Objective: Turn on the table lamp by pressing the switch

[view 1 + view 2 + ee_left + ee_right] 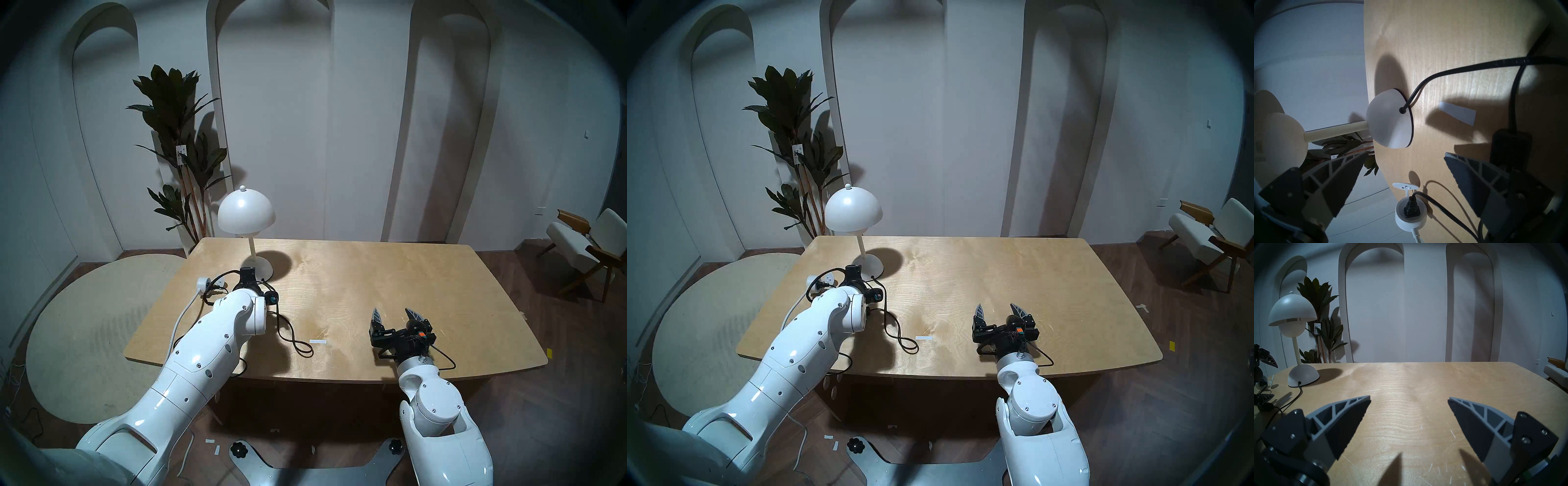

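The white table lamp (246,212) stands unlit at the table's back left, and also shows in the other views (853,210) (1390,118) (1292,310). Its black cord (1440,73) runs to the switch (1510,146), a small black box lying on the table. My left gripper (1405,155) is open and turned on its side. One of its fingers (1474,179) covers the switch's near end; I cannot tell whether it touches. The left wrist hides the switch in the head views. My right gripper (391,310) is open and empty above the table's front right (1409,398).
A round white socket block (1411,218) with a black plug and white cable lies by the table's left edge (203,281). A strip of white tape (318,341) and a loop of black cord (298,342) lie near the front. A potted plant (176,135) stands behind the wooden table (373,271).
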`<state>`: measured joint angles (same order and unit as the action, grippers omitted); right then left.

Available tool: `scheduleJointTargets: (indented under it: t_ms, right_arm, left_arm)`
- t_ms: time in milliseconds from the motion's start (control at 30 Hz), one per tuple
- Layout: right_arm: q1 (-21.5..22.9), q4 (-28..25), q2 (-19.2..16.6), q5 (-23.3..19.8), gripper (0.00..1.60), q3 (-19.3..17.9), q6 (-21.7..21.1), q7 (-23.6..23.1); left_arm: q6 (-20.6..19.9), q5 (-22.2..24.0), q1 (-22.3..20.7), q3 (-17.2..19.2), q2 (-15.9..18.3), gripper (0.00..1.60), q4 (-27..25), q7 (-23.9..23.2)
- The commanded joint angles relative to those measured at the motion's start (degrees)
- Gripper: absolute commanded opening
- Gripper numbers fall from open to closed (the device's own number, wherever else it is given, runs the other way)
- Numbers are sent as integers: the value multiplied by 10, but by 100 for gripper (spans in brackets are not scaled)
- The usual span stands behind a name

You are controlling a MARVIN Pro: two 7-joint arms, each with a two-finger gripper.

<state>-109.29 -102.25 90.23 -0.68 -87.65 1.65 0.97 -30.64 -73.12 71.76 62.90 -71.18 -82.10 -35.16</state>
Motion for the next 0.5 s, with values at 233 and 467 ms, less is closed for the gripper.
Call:
scheduleJointTargets:
  t_ms: [233, 467]
  right_arm:
    - [1, -14, -1, 1, 160, 0, 1, 0]
    - [2, -13, -1, 1, 160, 0, 2, 0]
  left_arm:
    - [-38, -20, -3, -19, -34, 160, 15, -3]
    - [-54, -21, -21, 10, -33, 160, 31, 66]
